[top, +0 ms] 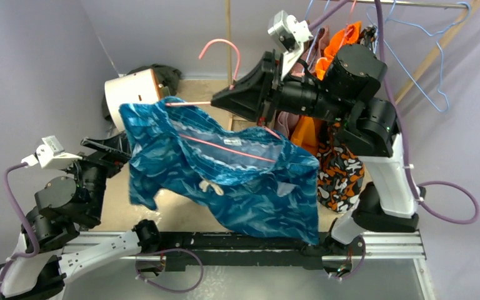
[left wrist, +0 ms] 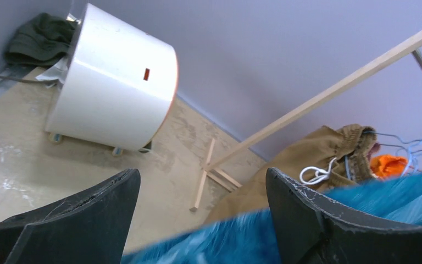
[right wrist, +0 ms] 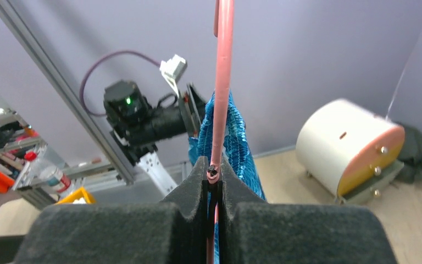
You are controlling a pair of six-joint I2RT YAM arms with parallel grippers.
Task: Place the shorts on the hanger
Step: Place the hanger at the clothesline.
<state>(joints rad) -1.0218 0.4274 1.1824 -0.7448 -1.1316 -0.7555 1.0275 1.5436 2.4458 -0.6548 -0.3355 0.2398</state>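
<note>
behind shorts, white drum (orange rim), rack

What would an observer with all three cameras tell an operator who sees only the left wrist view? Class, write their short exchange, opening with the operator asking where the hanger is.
Operator: My left gripper is open, with the shorts just past it. Where is the hanger?
Observer: The right gripper is shut on the hanger and holds it in the air.
Operator: Are the shorts on it?
Observer: From above, they hang from it, with one pink wire bar showing inside the waistband opening.
</note>
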